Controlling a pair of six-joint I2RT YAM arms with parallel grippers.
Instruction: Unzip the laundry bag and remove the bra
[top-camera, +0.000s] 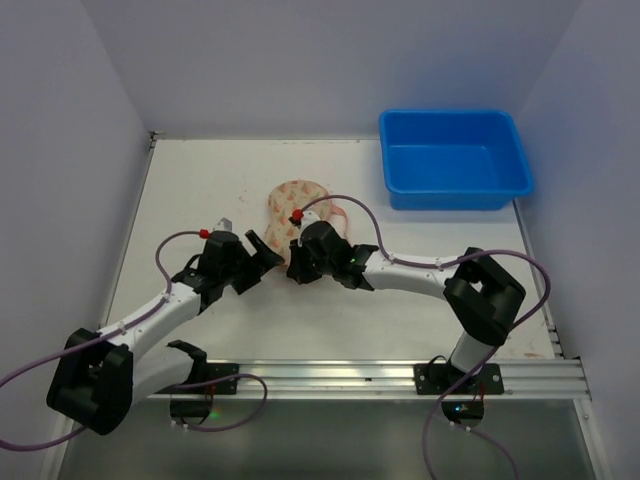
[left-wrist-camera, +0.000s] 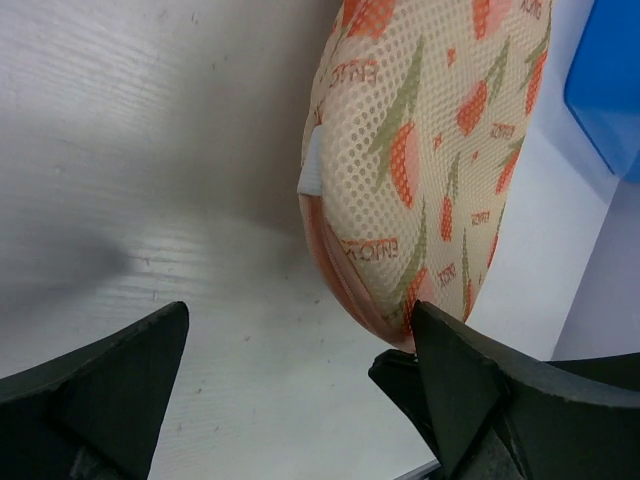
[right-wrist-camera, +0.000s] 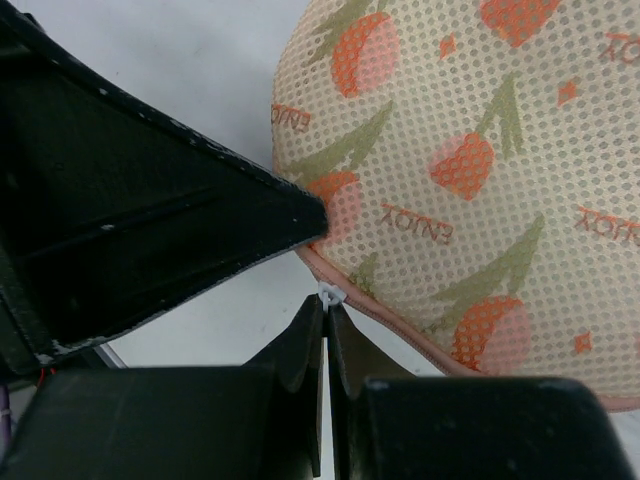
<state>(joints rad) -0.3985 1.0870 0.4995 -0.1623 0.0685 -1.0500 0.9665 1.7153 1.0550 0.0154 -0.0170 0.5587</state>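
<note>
The laundry bag (top-camera: 298, 203) is a cream mesh pouch with orange and green print and pink trim, lying mid-table. It covers the upper right part of the left wrist view (left-wrist-camera: 420, 150) and much of the right wrist view (right-wrist-camera: 470, 150). My right gripper (top-camera: 297, 252) (right-wrist-camera: 327, 310) is shut on the small white zipper pull (right-wrist-camera: 329, 294) at the bag's pink zipper edge. My left gripper (top-camera: 263, 247) (left-wrist-camera: 300, 335) is open beside the bag's near end, with its right finger (left-wrist-camera: 470, 390) touching the bag's lower edge. The bra is hidden from view.
A blue plastic tub (top-camera: 455, 160) stands at the back right and shows at the edge of the left wrist view (left-wrist-camera: 605, 80). A metal rail (top-camera: 400, 375) runs along the near edge. White walls close in the table on the left and right.
</note>
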